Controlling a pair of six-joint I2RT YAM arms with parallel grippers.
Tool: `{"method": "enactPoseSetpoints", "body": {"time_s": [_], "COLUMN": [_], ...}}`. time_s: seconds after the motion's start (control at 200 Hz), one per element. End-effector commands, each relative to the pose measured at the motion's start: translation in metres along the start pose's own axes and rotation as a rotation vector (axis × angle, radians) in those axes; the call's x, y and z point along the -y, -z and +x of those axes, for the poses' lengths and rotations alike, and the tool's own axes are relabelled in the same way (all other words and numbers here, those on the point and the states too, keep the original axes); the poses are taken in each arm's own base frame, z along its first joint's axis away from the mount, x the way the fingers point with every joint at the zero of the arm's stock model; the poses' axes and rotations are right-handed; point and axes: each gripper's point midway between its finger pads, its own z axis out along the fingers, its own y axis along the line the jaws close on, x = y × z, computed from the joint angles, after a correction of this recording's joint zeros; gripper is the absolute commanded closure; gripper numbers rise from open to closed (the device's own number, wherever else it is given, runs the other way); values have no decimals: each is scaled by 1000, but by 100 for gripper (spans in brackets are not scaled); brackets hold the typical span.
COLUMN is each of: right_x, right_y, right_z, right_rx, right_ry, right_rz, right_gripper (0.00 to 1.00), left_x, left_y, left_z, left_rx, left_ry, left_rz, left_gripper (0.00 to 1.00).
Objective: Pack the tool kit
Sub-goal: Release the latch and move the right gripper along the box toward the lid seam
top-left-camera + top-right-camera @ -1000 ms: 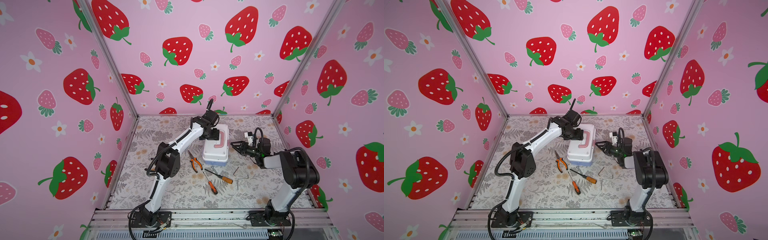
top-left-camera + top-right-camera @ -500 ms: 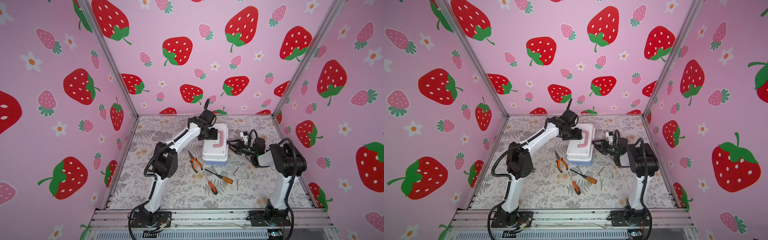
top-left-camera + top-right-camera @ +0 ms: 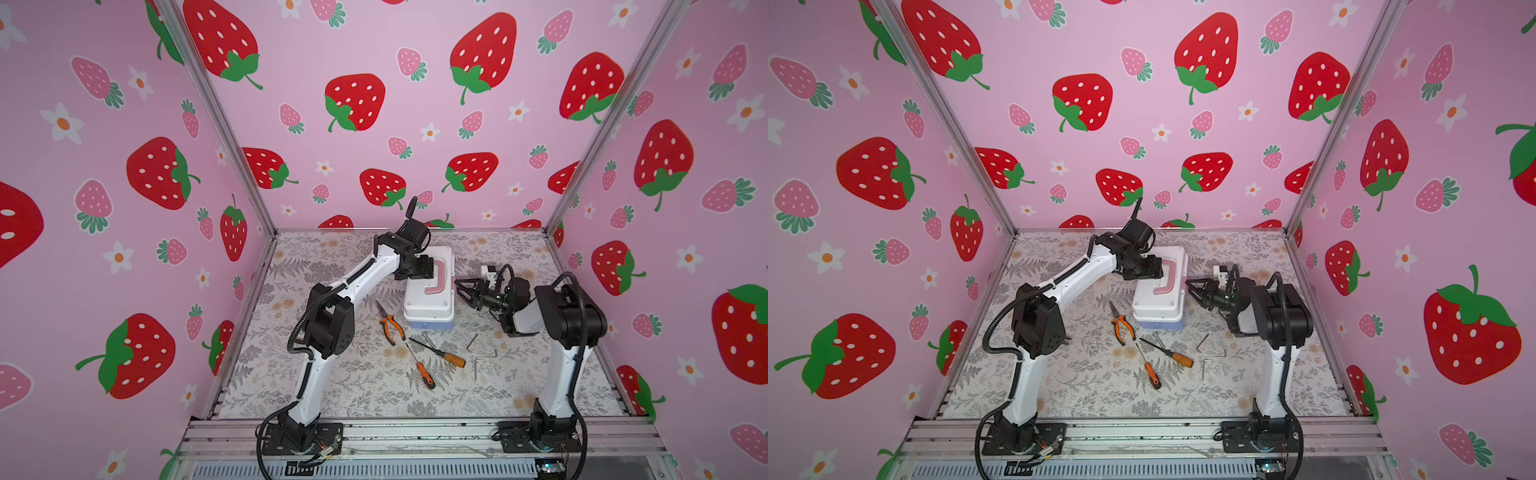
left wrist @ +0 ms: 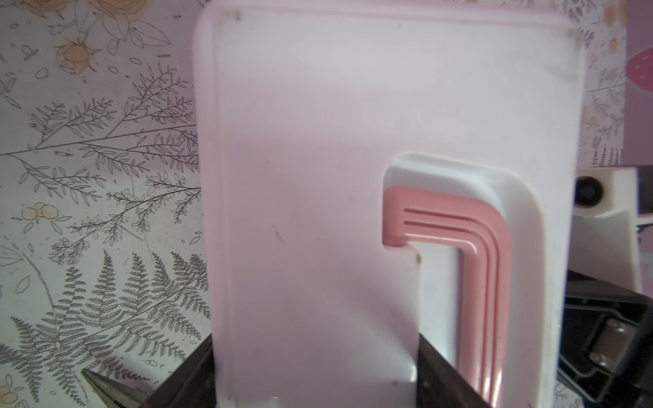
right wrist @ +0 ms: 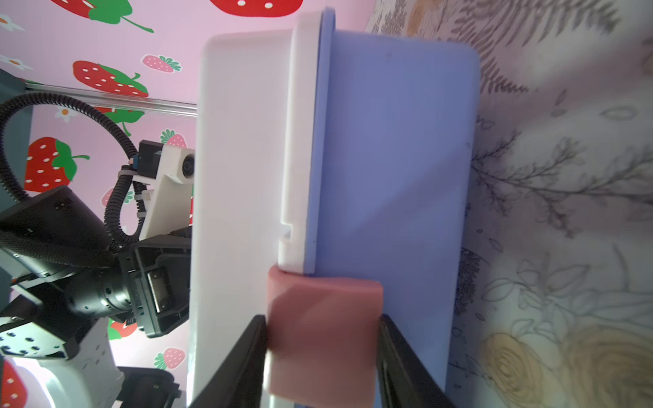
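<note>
The left pincer clamps the tool kit at its lid edge; the right pincer pinches the pink latch — open table behind, inside hidden.

You see the tool kit closed, the left gripper on its lid and the right gripper at its side. Pliers and screwdrivers lie nearby on the mat.

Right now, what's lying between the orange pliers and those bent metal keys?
Two orange-handled screwdrivers and a small silvery tool lie between the pliers and the hex keys. Both top views show them.
</note>
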Motion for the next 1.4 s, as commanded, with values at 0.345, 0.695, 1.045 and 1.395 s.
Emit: {"method": "enactPoseSetpoints", "body": {"time_s": [0.345, 0.695, 1.045, 1.395], "right_x": [-9, -54, -35, -53], "right_y": [17, 64, 60, 28], "right_z": [-19, -38, -16, 19], "right_rx": [59, 254, 155, 5], "right_ry": [354, 504, 458, 416], "right_rz": [367, 482, 464, 182], "right_gripper": [67, 61, 63, 39], "left_x": [3, 6, 38, 35], "left_y": [6, 8, 23, 35], "left_z": [11, 13, 3, -9], "left_rx": [-21, -19, -2, 19], "left_ry": [-30, -115, -20, 63], "left_rz": [-39, -147, 104, 210], "left_gripper": [30, 32, 35, 35]}}
